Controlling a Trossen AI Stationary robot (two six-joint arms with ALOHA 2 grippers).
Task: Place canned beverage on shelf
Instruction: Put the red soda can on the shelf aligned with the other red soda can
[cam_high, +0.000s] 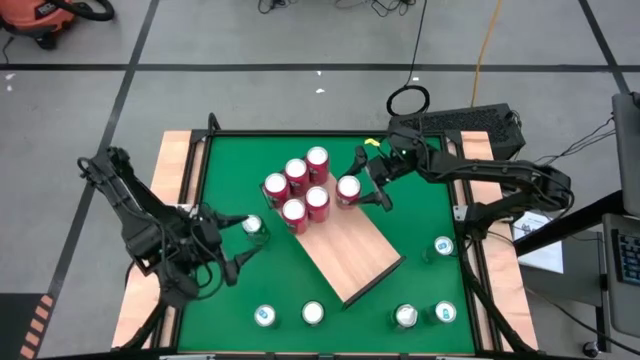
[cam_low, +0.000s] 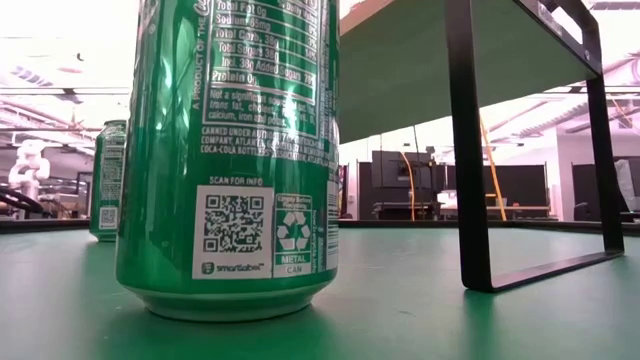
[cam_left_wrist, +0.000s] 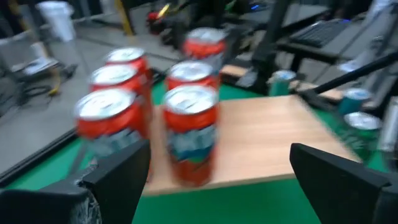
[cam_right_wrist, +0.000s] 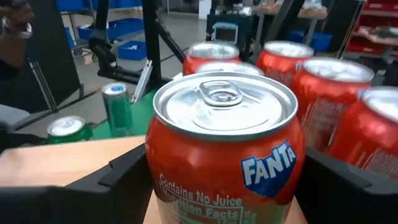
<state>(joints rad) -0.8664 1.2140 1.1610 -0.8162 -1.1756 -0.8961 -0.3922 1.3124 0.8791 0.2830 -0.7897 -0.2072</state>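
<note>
High view: the shelf (cam_high: 350, 260), a light wooden board with dark edges, is lying diagonally across the centre of the green table (cam_high: 420, 215). 5 red cans (cam_high: 297, 190) are standing clustered on its upper-left end. The right gripper (cam_high: 362, 183), reaching in from the upper right, is closing its fingers on either side of a 6th red can (cam_high: 349, 187), which is standing at the cluster's right edge. In the right wrist view this orange-red Fanta can (cam_right_wrist: 225, 146) is filling the centre of the frame, upright between the 2 dark fingers (cam_right_wrist: 118, 180), with wood visible beside it. The left gripper (cam_high: 237, 243) is hovering at centre left, its fingers spread wide and holding nothing, beside a green can (cam_high: 253, 226). The left wrist view is showing the open fingers (cam_left_wrist: 118, 177) facing the red cans on the board. 5 more green cans are standing along the lower and right parts of the table. Low view: a green can (cam_low: 235, 150) is standing close at left, and the shelf's black leg frame (cam_low: 470, 150) is rising at right
</note>
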